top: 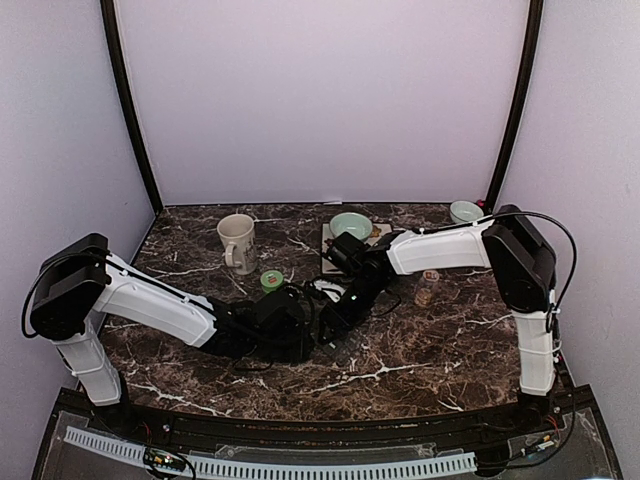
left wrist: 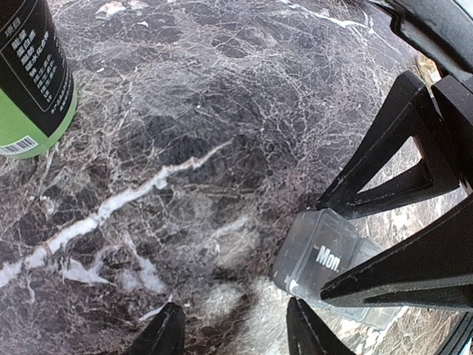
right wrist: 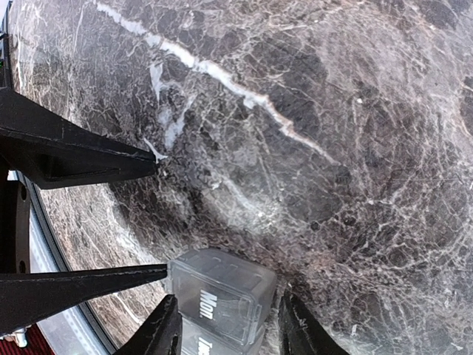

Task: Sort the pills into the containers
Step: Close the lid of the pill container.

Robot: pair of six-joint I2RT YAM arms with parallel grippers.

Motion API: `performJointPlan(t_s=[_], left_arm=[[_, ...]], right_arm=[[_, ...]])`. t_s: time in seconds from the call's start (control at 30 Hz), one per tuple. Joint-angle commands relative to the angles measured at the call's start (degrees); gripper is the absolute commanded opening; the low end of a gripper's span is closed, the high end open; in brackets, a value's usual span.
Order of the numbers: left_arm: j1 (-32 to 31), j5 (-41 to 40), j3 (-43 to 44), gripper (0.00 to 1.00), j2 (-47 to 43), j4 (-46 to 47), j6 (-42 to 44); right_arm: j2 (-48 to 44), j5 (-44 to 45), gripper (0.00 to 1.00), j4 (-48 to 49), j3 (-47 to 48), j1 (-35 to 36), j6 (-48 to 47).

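Note:
The containers [right wrist: 222, 296], a grey translucent strip with lids marked "Mon" and "Tue", lie flat on the marble; they also show in the left wrist view [left wrist: 318, 259]. My right gripper [right wrist: 229, 299] is open and straddles the "Mon" end, with a thin gap at its right finger. My left gripper [left wrist: 233, 318] is open and empty, and the strip lies just outside its right finger. One left fingertip [right wrist: 159, 272] touches the strip's end. In the top view both grippers, left [top: 300, 325] and right [top: 335, 318], meet at the table's middle and hide part of the strip. I cannot make out any pills.
A cream mug [top: 237, 242] stands back left and a pale green bowl [top: 350, 225] on a tray back centre. A green-labelled bottle [top: 271, 281] stands near the left gripper and shows in the left wrist view [left wrist: 33, 81]. A small bottle [top: 427, 288] and a second bowl [top: 465, 211] are on the right.

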Motion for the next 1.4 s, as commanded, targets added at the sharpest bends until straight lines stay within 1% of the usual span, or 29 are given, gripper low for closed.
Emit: performJointPlan(t_s=[0.0,0.53,0.93,1.37], left_arm=[[0.34,0.85,-1.92,0.5,0.59,-3.08,-0.23],[0.34,0.78,-2.6,0.47,-0.22,-3.83,-0.52],[0.25,1.03,-2.86,0.47,-0.15,-3.71,-0.67],[0.17,2.35,-1.85,0.47,1.39,-2.96,0.78]], right_arm=[[1.26,-0.86,0.44,-0.21,0.22,0.65,0.41],[3.09,0.42,0.4,-1.61,0.81,0.63,1.21],[4.92,0.83,0.32,-3.13,1.8,0.65,1.56],[6.39,1.96,0.32,-4.49,1.45,0.69,1.83]])
